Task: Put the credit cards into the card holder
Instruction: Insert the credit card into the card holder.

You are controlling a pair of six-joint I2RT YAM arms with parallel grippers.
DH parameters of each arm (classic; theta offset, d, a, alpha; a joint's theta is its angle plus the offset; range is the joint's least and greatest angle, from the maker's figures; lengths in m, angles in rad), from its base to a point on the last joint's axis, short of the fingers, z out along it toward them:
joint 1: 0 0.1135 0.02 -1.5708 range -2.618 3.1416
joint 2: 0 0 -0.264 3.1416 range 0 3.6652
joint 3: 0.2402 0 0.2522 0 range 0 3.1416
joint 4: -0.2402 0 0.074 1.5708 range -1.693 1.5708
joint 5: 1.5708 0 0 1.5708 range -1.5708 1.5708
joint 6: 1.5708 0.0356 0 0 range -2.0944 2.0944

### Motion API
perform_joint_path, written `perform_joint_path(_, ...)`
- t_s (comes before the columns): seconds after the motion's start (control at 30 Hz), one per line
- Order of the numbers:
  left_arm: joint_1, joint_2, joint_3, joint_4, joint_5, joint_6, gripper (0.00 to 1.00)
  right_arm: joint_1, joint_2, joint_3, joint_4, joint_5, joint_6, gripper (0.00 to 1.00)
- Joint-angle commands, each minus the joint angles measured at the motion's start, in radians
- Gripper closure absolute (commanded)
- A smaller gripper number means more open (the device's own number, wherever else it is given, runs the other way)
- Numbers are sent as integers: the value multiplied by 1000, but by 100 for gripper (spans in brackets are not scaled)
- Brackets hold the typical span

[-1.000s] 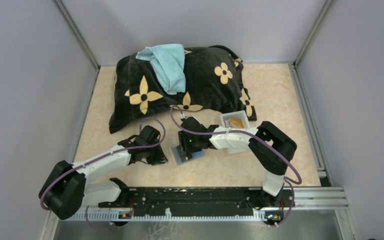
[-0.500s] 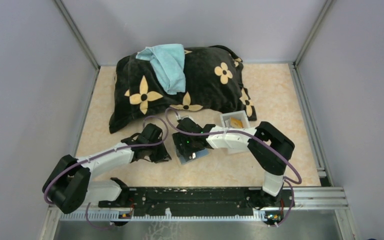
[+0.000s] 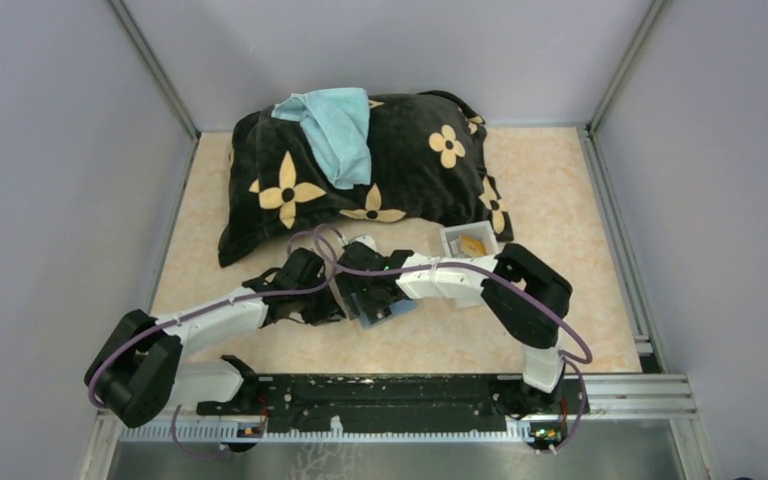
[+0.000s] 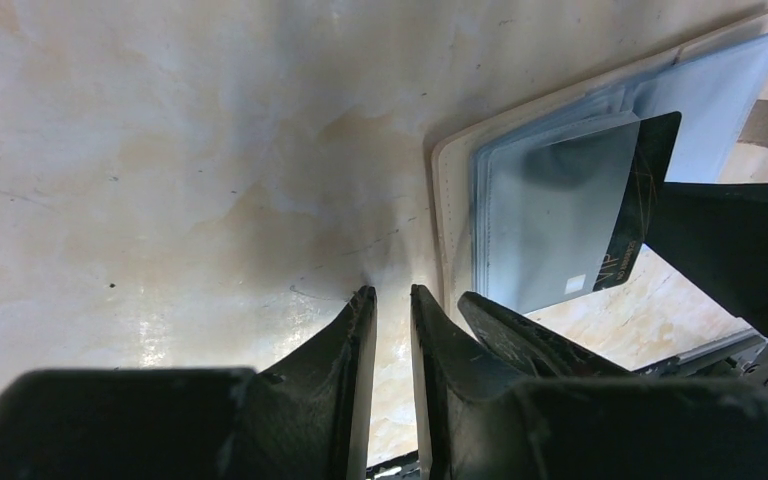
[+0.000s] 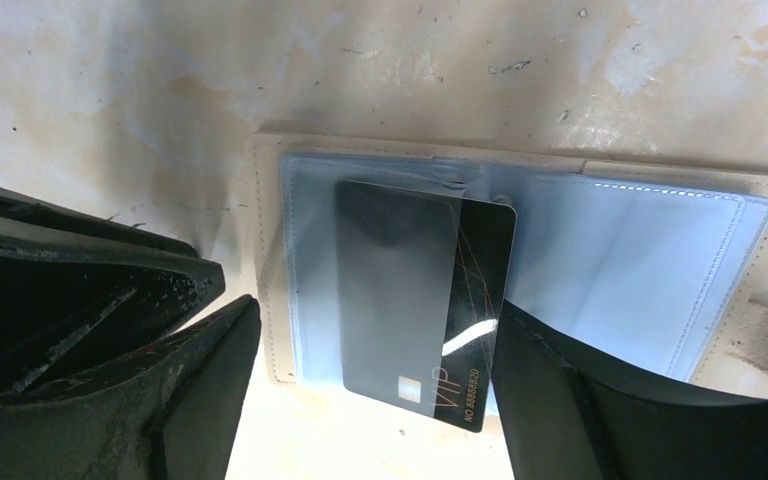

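Grey walls close in a pale, marbled worktop [image 3: 560,200], and at its far side lies a black pillow [image 3: 410,170] printed with yellow flowers, with a teal towel [image 3: 338,130] draped over it. Just in front of the pillow's corner stands a small white tray [image 3: 453,236] with a gold card [image 3: 472,245] in it. Both arms reach in to the middle of the worktop, in front of the pillow, where the card holder [image 5: 640,260] lies open and flat with its clear sleeves facing up and its tan strap [image 5: 765,345] trailing off one end. A black card [image 5: 420,300] with "VIP" printed on it sits partly under one clear sleeve; the end with the lettering sticks out past the sleeve's edge. The right hand [image 5: 375,330] is spread wide over that protruding end, with one finger [image 5: 560,400] right at the card's long edge and the other [image 5: 210,380] apart from the card, beyond the holder's rim, so it is not squeezing the card. The left hand [image 4: 392,300] is low over the bare worktop just beside the holder's edge. Its two fingers are drawn almost together, leaving only a thin slit with nothing held in it. From above, the two hands are close together, and only a bluish corner of the holder shows beneath them.
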Motion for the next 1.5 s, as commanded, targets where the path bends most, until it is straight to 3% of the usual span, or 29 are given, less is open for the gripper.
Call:
perform_joint_path(0.0, -6, 18, -55, -45, -24, 4, 73, 20, 117, -28, -132, 66, -2, 19)
perform_joint_path(0.3, -7, 27, -69, -20, -2, -2, 74, 48, 188, 5, -173, 108, 27, 20)
perform_joint_path(0.57, -7, 21, -78, -15, 0, 1, 74, 55, 211, 28, -197, 140, 36, 48)
perform_joint_path(0.63, -8, 23, -80, -12, 0, 2, 74, 56, 212, 31, -200, 145, 37, 49)
perform_joint_path(0.77, -7, 27, -86, -3, -1, 1, 74, 59, 202, 36, -203, 151, 36, 48)
perform_joint_path(1.07, -7, 20, -93, 3, -9, -7, 73, 59, 164, 32, -215, 165, 35, 28)
perform_joint_path(1.47, -7, 8, -86, -8, -21, -13, 73, 50, 25, 47, -209, 219, 35, 26)
